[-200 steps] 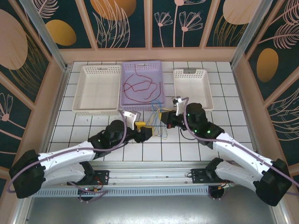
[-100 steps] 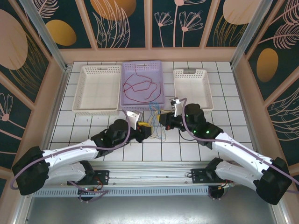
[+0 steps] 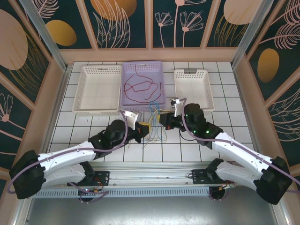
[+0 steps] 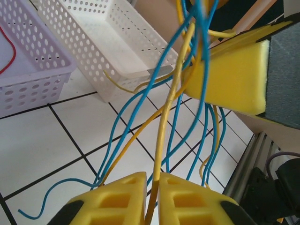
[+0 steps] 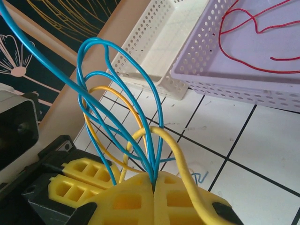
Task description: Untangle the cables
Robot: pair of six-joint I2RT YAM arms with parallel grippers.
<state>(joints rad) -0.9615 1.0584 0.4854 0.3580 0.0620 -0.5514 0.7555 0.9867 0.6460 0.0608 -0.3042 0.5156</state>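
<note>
1. Bench [image 3: 234,117]: white tiled top across the middle of the overhead frame. I see three baskets along its far edge.
2. Left arm [image 3: 70,157]: reaches from the lower left towards the centre.
3. Right arm [image 3: 234,145]: reaches from the lower right towards the centre, and its wrist is close to the left one.
4. Left white basket [image 3: 98,89]: upper left of the tiles.
5. Purple basket [image 3: 140,108]: upper centre, touching the left white basket.
6. Right white basket [image 3: 192,89]: upper right of centre, a little apart from the purple one.
7. Left hand [image 4: 152,180]: just below the purple basket in my overhead view. Its foam pads are pressed together, pinching a yellow cable [image 4: 161,131] that rises straight out of the seam.
8. Right hand [image 5: 154,180]: just to the right of the left hand. Its pads are pressed together on the blue cables [image 5: 161,98], which loop upward from the seam. A thicker yellow strand arches over one pad, and I cannot tell whether that one is clamped.
9. Blue and yellow bundle: strung between the two hands above the tiles at centre frame. Loose ends hang to the bench, and the strands cross one another.
10. Red cable [image 3: 140,86]: lies in loose curves inside the purple basket, apart from the bundle.
</note>
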